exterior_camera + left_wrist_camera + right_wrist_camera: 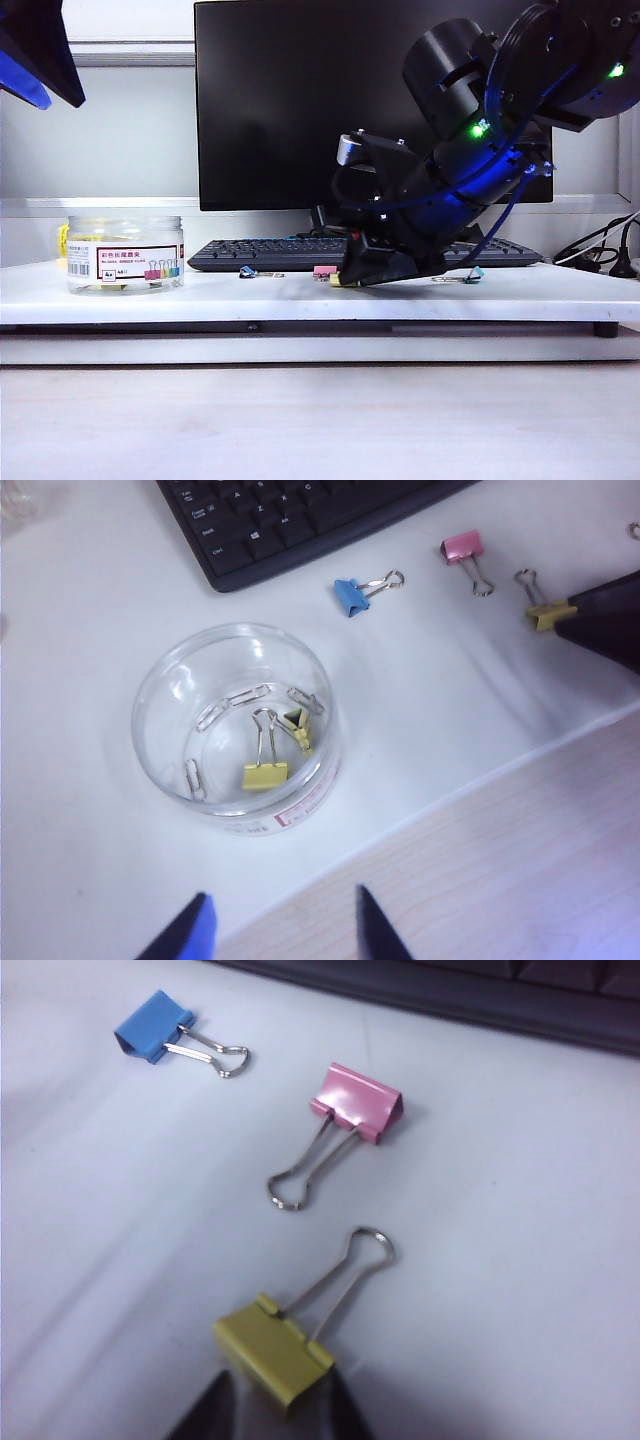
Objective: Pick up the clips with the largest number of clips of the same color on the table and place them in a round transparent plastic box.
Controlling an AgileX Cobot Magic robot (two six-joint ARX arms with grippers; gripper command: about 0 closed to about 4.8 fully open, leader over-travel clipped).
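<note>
**Right gripper down on the last yellow clip**

Now the right gripper [275, 1410] sits low on the white table [560, 290], in front of the keyboard [270, 252], with its two dark fingertips on either side of a yellow clip [272, 1348]. The jaws stand narrow, flanking the clip's body; whether they actually press it cannot be told. The clip's silver wire handle points away from the fingers, toward the pink clip [358, 1102] lying just beyond; a blue clip [152, 1026] lies farther off to the side, near the keyboard.

Meanwhile the left gripper [280, 930] hangs above the table's front edge, jaws apart and holding nothing. The round transparent plastic box [235, 725] stands below it, well apart from the right gripper, at the left end of the table in the exterior view. Two yellow clips [266, 774] already lie inside, beside a few loose wire paper clips [232, 704].
</note>
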